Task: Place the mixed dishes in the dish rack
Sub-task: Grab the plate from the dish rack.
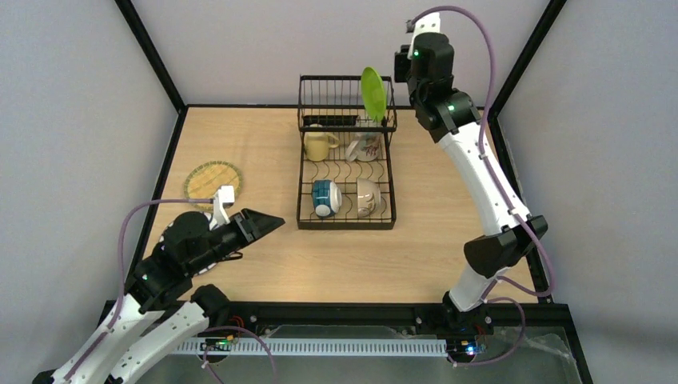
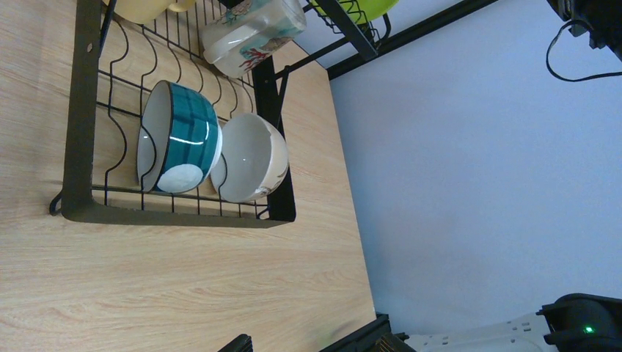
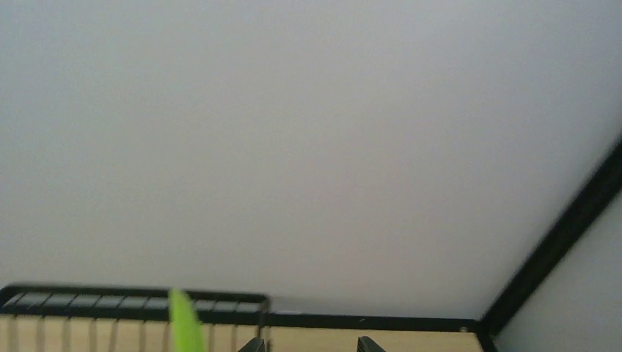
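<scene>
Holds the left gripper (image 1: 270, 224) well above the table, near the dish rack's (image 1: 345, 226) near left corner, jaws wide apart and empty. Holds the right gripper (image 3: 309, 343) high beside the rack's far right end, elbow bent, fingers parted, empty.

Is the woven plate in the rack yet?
No, the woven plate lies flat on the table, left of the rack.

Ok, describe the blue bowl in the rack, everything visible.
The blue bowl looks like glossy ceramic: teal outside with darker crossing stripes, white inside and a white foot. It stands on its rim in the near end of the dish rack, leaning on the wire dividers, close beside a cream bowl.
</scene>
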Tool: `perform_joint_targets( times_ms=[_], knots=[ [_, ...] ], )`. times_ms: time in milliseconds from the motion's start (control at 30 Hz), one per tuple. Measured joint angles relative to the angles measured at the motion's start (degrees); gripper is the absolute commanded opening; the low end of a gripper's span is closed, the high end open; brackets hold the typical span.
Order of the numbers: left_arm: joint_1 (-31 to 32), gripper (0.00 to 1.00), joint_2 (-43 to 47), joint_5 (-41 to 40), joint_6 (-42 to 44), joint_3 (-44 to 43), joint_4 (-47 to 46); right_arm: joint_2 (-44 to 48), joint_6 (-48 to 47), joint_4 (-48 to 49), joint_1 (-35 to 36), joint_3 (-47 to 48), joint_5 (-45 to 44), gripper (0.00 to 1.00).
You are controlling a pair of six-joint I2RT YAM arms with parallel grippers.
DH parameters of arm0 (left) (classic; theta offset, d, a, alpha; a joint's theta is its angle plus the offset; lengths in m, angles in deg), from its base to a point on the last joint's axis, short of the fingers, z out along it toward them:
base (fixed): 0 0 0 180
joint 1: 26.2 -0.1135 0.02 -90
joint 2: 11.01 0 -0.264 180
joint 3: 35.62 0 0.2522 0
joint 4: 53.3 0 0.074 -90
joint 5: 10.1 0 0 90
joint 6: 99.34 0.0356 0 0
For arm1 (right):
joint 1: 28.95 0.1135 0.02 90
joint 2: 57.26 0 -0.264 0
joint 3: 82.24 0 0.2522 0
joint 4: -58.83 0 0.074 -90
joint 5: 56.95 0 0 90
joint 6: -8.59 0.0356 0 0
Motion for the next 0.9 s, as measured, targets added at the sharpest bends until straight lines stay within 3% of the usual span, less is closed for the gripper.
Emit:
perform_joint_targets(
  times_ms=[333, 900],
  knots=[
    [0.0, 0.99, -1.33, -0.48, 0.24, 0.11, -1.29, -3.96, 0.66, -7.91, 0.46, 0.55, 15.93, 0.75],
    [0.0, 0.99, -2.71, -1.05, 1.95, 0.11, -1.27, -8.11, 1.42, -9.44, 0.46, 0.55, 19.63, 0.79]
  ],
)
